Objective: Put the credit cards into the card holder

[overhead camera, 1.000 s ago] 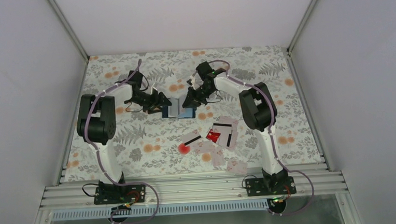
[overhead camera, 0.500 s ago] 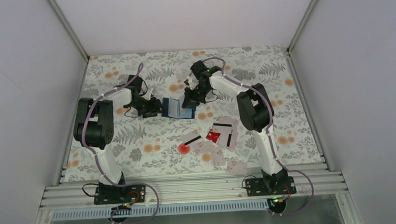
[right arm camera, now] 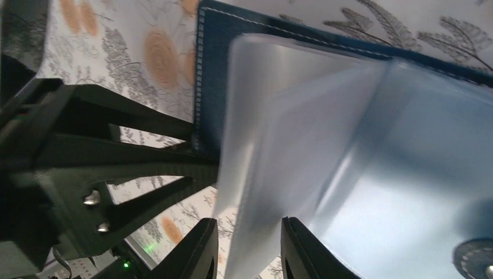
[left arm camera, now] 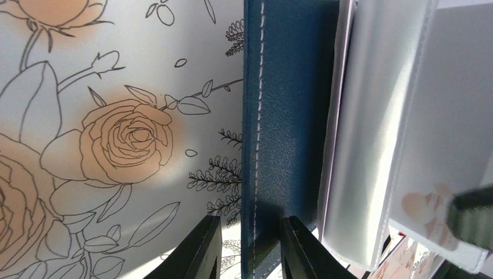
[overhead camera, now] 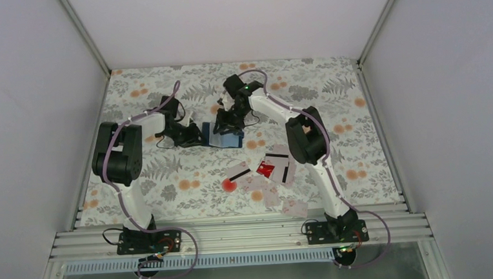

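The flower-printed desk (overhead camera: 168, 176) was enclosed by pale walls (overhead camera: 236, 17). The left pincer (left arm camera: 251, 224) was seen apart astride the card holder (left arm camera: 290, 116) cover, the right pincer (right arm camera: 249, 226) apart around a clear pocket (right arm camera: 273, 145).

No text, label, brand, number or sign was legible in any view. The credit cards (overhead camera: 273, 169) on the tabletop (overhead camera: 168, 176) appeared too small in the top view for any print to be resolved, and the card holder (left arm camera: 288, 116) showed only a plain navy cover with white stitching in the left wrist view. The pale panel (left arm camera: 442, 133) beside that cover bore a peach-coloured motif (left arm camera: 427, 210) without readable characters.
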Tool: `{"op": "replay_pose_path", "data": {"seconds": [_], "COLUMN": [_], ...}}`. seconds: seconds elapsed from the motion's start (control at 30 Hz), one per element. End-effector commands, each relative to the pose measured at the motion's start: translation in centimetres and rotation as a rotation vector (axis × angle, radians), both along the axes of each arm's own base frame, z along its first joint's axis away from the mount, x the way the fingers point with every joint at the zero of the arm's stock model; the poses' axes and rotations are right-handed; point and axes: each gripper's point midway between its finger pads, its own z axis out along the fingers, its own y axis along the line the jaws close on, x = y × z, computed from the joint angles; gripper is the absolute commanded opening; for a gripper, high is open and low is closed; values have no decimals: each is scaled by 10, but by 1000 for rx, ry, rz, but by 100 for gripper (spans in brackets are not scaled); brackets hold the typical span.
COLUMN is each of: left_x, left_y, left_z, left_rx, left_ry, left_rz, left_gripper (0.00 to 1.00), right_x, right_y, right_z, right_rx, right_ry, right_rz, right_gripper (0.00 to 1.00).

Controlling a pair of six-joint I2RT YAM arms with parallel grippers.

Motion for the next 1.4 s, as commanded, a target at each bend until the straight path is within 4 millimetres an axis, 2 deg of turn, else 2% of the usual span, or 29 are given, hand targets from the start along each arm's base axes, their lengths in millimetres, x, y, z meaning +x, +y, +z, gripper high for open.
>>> {"op": "replay_pose_path", "data": {"seconds": [0.0,0.13,0.43,0.73,0.8,1.1,1.37], "left_x": [-2,-4,-8,-16,-13,2,1], "left_y": [-6,-6,-3,11,14,16,16], "left_z": [3,3,18,35,44,98,137], "left_rx": [-32,-42,-30,51,68,64,82], "left_ry": [-15,-11,-36,-57,-90,-278,-422], "left_rz": [-19,-15,-10,18,22,41,13], "left_gripper": [27,27,25,26,27,32,36], "right_x": [-1,-7,-9,-6,-7,1,11], "right_y": [20,33,38,41,41,29,8], "right_z": [16,22,-4,-11,-11,19,54], "right_rx": [58,115,124,168,183,196,134], "right_ry": [-13,-11,20,13,17,-69,-185], "right_rz": [18,52,67,89,101,125,104], "right_gripper": [32,40,41,41,41,43,44]}}
